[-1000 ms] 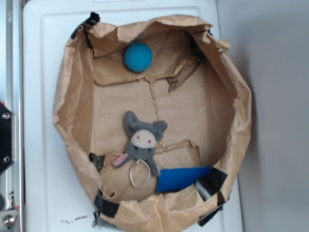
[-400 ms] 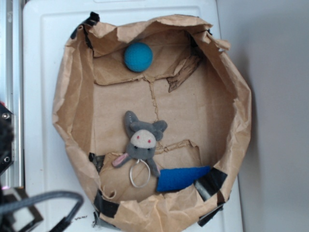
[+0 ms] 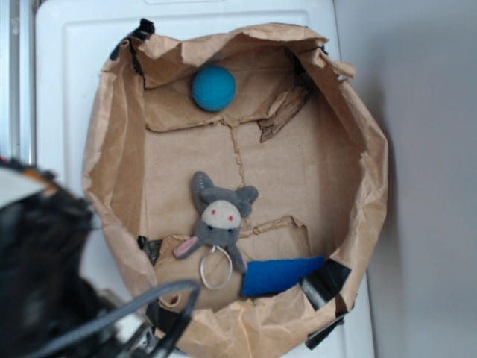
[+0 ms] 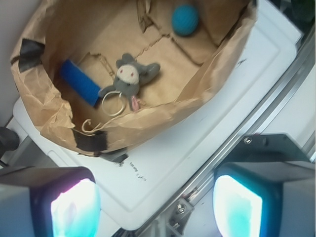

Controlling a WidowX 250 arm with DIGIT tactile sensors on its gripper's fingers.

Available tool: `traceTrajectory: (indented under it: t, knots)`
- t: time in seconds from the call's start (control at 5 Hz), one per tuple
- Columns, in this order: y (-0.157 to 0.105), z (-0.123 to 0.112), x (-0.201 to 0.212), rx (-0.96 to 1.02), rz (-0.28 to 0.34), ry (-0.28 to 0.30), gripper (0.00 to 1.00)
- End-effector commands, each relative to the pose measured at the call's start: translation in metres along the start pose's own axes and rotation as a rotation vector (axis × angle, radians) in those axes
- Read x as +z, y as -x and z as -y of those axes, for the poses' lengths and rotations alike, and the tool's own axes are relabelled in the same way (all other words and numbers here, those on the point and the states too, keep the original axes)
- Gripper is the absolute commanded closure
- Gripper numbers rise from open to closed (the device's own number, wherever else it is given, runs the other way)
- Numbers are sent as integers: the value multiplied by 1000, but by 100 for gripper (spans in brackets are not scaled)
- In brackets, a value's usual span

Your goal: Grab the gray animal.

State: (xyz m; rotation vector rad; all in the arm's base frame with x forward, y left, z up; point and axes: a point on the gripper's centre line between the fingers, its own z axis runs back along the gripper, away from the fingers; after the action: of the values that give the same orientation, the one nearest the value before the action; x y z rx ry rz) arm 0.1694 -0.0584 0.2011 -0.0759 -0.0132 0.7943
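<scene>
From the exterior view we see the gray animal lying flat mid-floor in the paper bag, soft and light; we would pinch its plump head. From the wrist view our end effector hangs outside the rim, wide apart and empty, with the blue block right beside the toy and open floor on its other sides.
</scene>
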Motion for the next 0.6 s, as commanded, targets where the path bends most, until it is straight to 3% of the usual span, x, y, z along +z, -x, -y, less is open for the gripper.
traceTrajectory:
  t: [0.0,0.2,0.4]
  knots:
    - [-17,31,-7,-19,80,-107,0]
    - [-23,35,-19,-7,106,-145,0]
    - [-32,20,-26,-9,128,-106,0]
